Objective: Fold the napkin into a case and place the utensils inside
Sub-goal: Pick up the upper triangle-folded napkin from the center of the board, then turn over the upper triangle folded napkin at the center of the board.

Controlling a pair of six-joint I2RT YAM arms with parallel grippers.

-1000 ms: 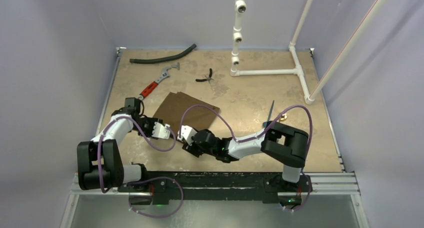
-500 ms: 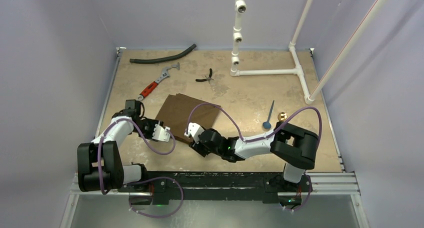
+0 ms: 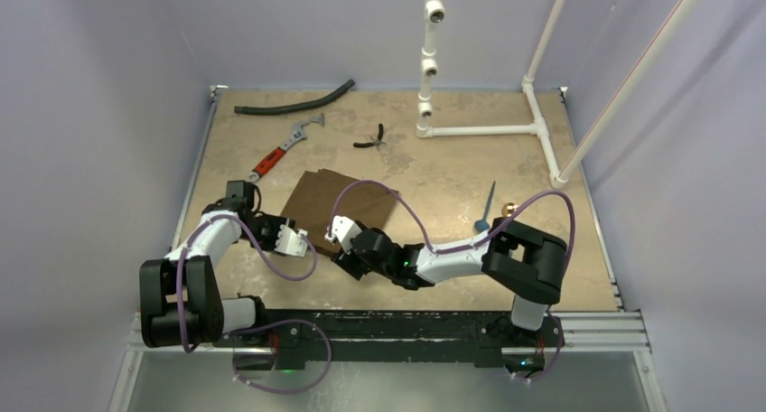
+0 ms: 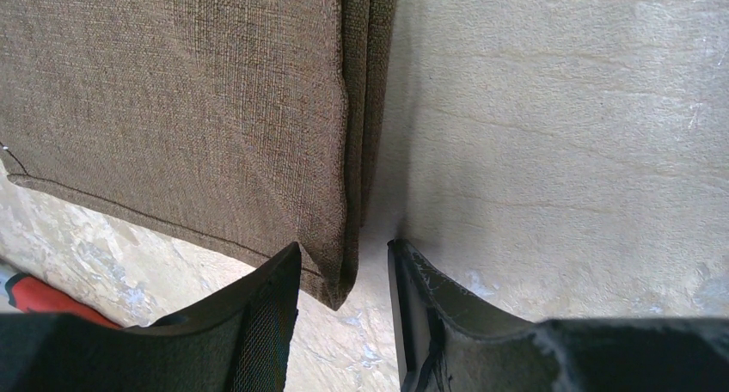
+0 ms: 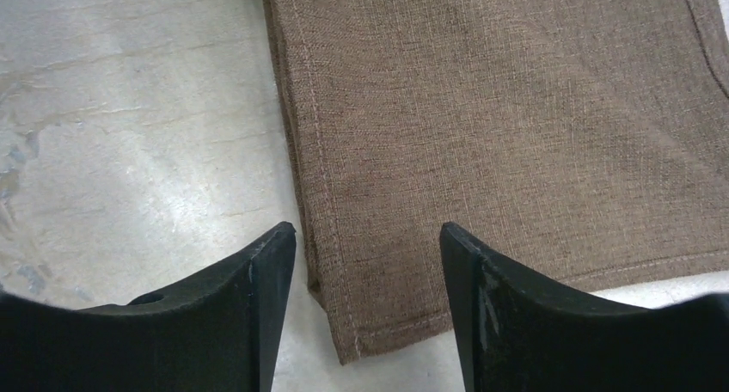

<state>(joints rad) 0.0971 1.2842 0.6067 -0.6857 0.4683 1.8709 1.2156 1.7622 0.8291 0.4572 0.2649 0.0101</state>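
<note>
Napkin [image 3: 341, 202]: lies flat on the table [image 3: 434, 173], left of centre, already doubled into layers (stacked hems show along its edge in the left wrist view). It is skewed, so its near edge runs from the near-left corner across to the near-right one. Left gripper [image 4: 344, 254]: jaws a narrow gap apart, holding nothing, with the near-left corner sitting just inside that gap. You cannot tell whether a pad touches the cloth. Right gripper [image 5: 368, 237]: jaws wide apart, empty, straddling the other near corner, with the hem running away from it between the fingers. Judgement: each arm is at its own corner, and the cloth lies straight ahead of both, so the next fold goes away from the bases. Spoon [image 3: 486, 211]: well apart to the right, near the right arm's elbow, handle pointing away.
</note>
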